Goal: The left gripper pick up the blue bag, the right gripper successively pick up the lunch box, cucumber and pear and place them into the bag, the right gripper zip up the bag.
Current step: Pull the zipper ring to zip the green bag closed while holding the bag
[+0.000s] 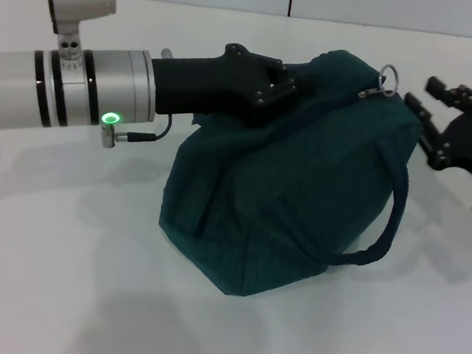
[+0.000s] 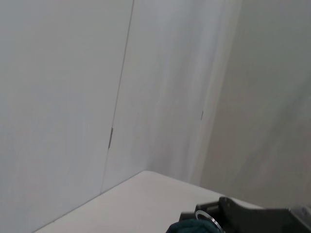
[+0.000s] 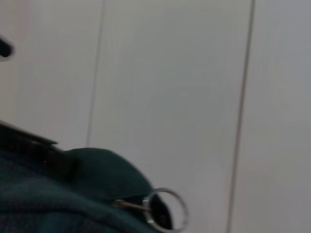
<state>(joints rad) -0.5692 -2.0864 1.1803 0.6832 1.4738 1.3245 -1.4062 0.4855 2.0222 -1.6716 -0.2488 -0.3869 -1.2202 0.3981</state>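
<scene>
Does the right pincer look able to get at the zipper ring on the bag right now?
Probably yes: the right pincer sits open just beside the zipper ring at the bag top, with nothing between them.

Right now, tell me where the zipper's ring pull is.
In the head view, the metal ring pull sits at the top right corner of the dark teal bag, just left of the right gripper; the left gripper holds the bag's top.

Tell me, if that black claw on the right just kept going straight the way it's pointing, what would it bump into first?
Most likely the metal zipper ring at the top corner of the blue bag. The right gripper points toward that corner, fingers open, close beside it. Exact depth is hard to judge; it could meet the bag's fabric instead.
</scene>
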